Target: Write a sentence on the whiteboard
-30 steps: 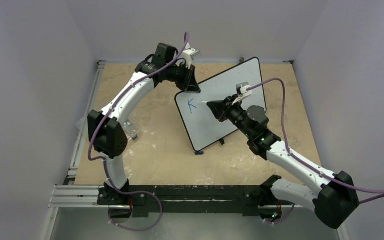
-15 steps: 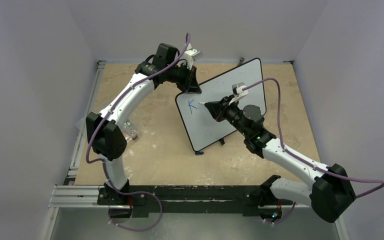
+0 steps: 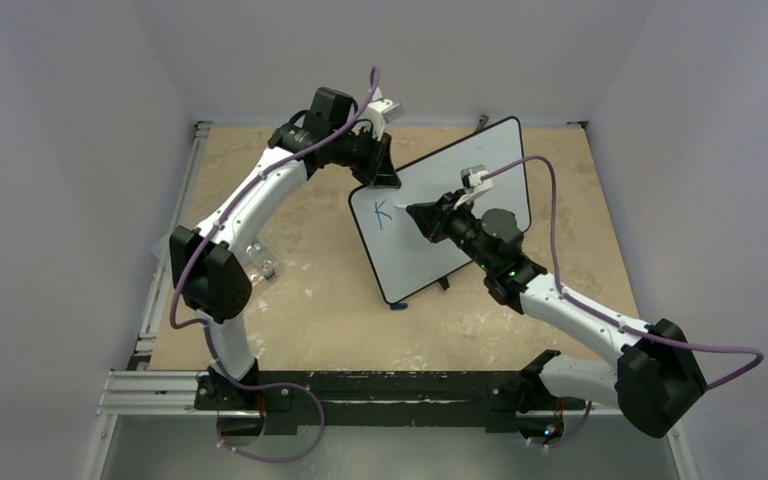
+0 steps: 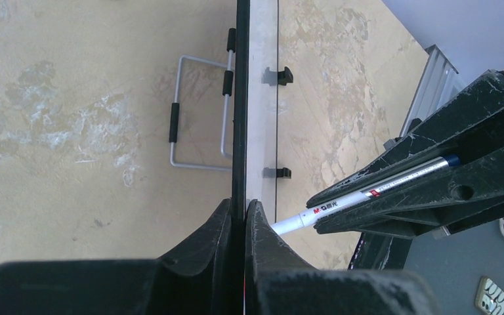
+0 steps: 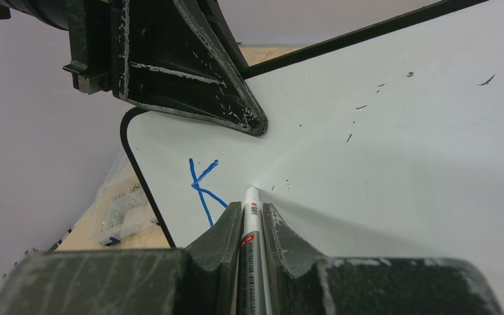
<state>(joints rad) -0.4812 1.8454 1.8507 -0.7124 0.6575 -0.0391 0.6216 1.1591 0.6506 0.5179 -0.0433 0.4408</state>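
The whiteboard [image 3: 415, 260] stands tilted on the table, its black rim [image 4: 239, 98] edge-on in the left wrist view. My left gripper [image 3: 385, 176] is shut on its upper left edge [image 4: 244, 205]. The sentence consists of a single blue letter K [image 3: 384, 213] near that corner [image 5: 203, 187]. My right gripper [image 3: 412, 212] is shut on a white marker [image 5: 252, 209], whose tip rests at the board's surface [image 5: 400, 131] just right of the K. The marker [image 4: 341, 202] also shows in the left wrist view.
A wire stand [image 4: 197, 111] props the board from behind. A clear bag of small parts [image 3: 257, 256] lies left of the board. A small blue cap [image 3: 396, 306] sits by the board's near foot. Grey walls close in the table.
My right gripper has shifted slightly left with the marker, closer to the K, and its elbow has swung left. The left gripper and board have stayed put.
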